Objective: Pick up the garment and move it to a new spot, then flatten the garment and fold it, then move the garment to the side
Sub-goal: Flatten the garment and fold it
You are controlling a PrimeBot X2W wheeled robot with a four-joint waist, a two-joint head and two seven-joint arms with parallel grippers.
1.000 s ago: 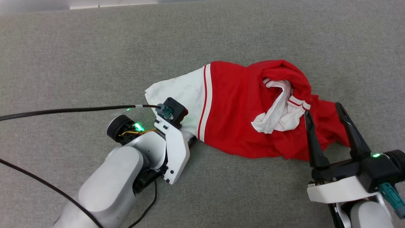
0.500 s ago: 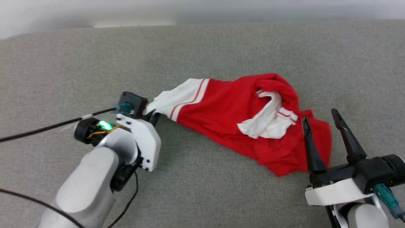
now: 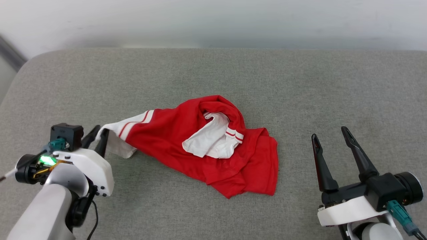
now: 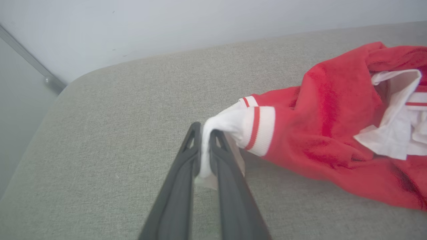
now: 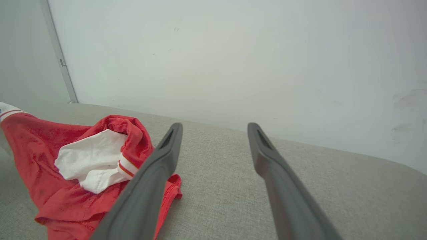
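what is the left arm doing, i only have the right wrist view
observer: the left gripper has its jaws pinched on the white sleeve of the garment
operator: is the rest lifted too
observer: no, the red body lies crumpled on the grey surface
operator: how close is my right gripper to it
observer: head view shows a strip of bare surface between the right gripper and the garment's nearest edge, no contact

a bare indoor space: grey fabric-covered surface [image 3: 213, 76] against a plain pale wall [image 3: 213, 20].
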